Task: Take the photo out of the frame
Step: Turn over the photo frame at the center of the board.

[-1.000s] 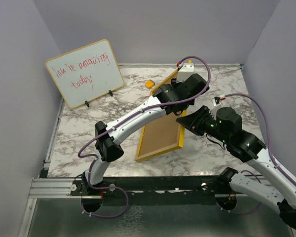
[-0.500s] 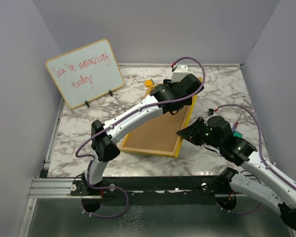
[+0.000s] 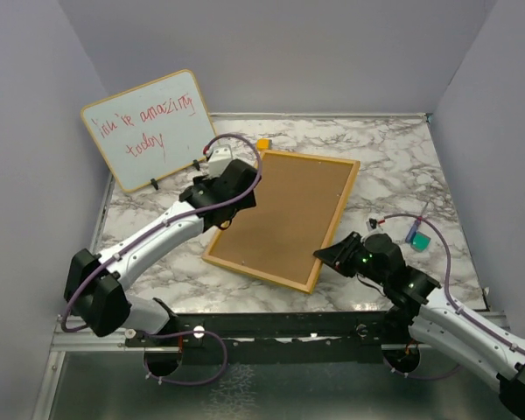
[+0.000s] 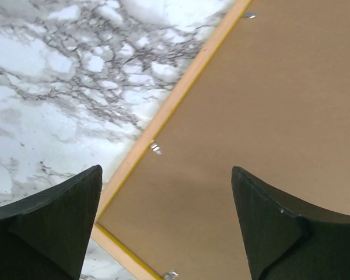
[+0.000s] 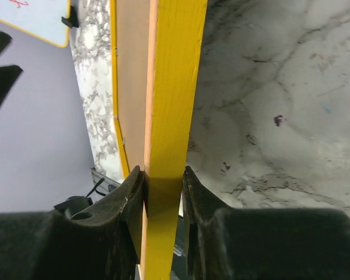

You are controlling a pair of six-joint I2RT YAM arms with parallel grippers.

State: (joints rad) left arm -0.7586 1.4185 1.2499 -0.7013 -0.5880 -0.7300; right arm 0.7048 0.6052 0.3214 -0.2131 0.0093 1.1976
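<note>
Now: frame (image 3: 284,214) lying back-up mid-tabletop (image 3: 394,166); right tool (image 5: 162,185) pinching its near-right corner; left tool (image 4: 166,172) gaping wide, hovering over its left edge.

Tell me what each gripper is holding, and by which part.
The right gripper pinches the frame by its yellow rim, at the near corner. The left gripper is open over the frame's brown back, holding nothing.

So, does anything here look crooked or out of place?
The frame lies back up, its brown backing showing, turned at a slant to the edges of the table. The right gripper pinches its yellow edge at the near corner. Nothing looks spilled or broken.
</note>
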